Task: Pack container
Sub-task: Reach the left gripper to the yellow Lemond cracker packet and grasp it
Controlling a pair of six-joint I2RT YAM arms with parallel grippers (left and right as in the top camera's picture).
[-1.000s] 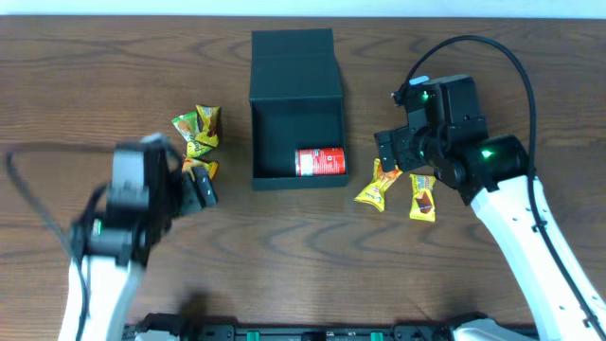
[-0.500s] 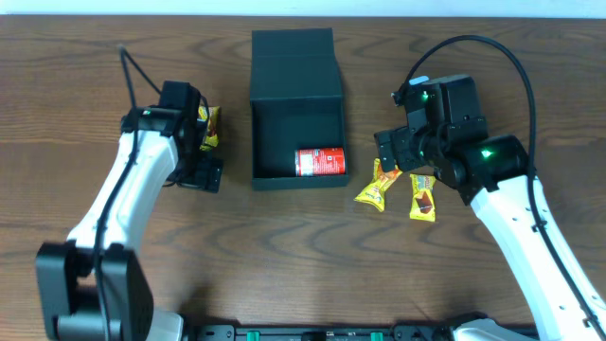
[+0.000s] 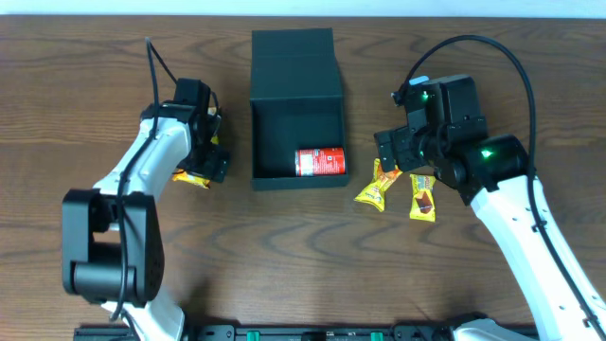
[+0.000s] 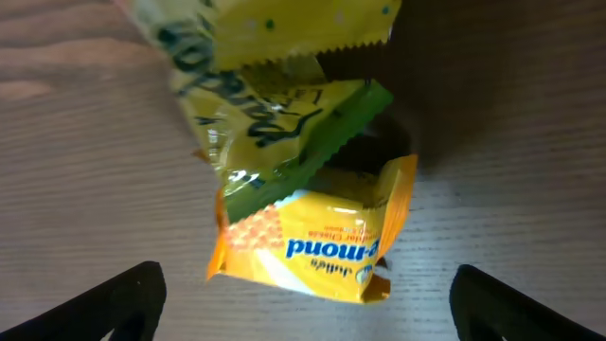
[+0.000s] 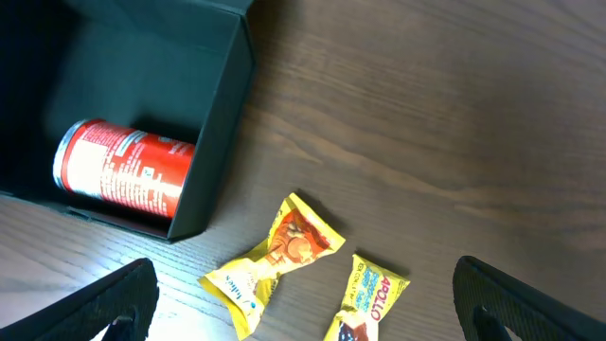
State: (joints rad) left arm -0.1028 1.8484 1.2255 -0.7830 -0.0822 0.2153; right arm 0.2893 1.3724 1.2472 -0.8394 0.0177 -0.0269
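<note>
just below the open left end effector [image 4: 305, 305] lies the orange packet [image 4: 312, 244], long axis jaw to jaw, container [image 3: 294, 59] rightward.

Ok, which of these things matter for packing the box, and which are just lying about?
For the job:
container
red can, already inside it
left snack packets, on the table
right snack packets, two, beside the box

Just there:
black cable of the right arm
wooden table

Container [image 3: 294, 62] dark teal-black; can [image 3: 320, 163] red; packets [image 3: 376, 192] yellow-orange; table [image 3: 284, 246] brown woodgrain
</note>
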